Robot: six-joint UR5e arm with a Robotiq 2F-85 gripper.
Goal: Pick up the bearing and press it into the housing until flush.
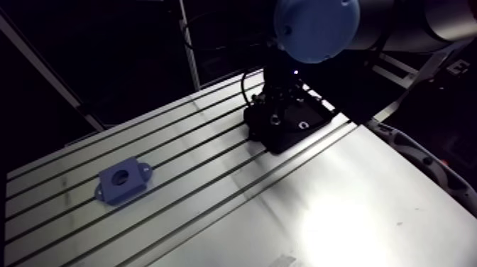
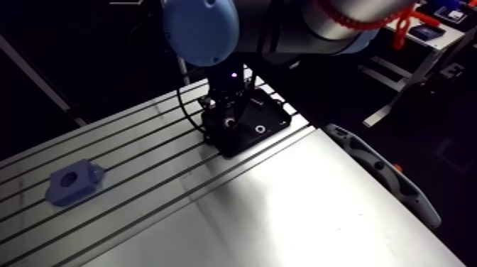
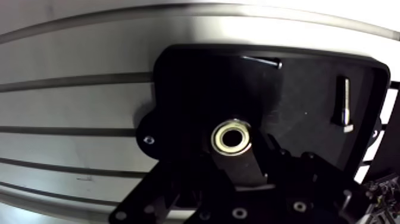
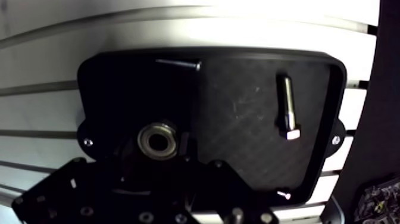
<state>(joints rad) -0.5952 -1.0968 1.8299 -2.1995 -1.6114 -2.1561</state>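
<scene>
Gripper [image 1: 272,124] is seen in the arm view low over a black tray [image 1: 316,117] at the far right of the slotted surface [image 1: 355,206]. A blue housing [image 1: 122,179] is recorded at the near left, bore upward and well apart from the tray.

In the wrist view the bearing [image 3: 232,137] is found lying flat in the tray, bore upward, just under the gripper. Whether the gripper is released or clenched on the bearing cannot be told, as dark parts are lost against the dark tray. A silver hex bolt [image 3: 345,101] and a silver screw [image 3: 262,59] lie ahead of the gripper, apart from the bearing.

Handling, judged: the bearing is taken to be steel, so small but dense, rigid, and smooth enough to slip. Hold is best taken across the outer ring on opposite sides, with the axis kept vertical. Pressing load should be carried by the outer ring. The housing looks light and may be shifted on the surface if it is met off-centre.
</scene>
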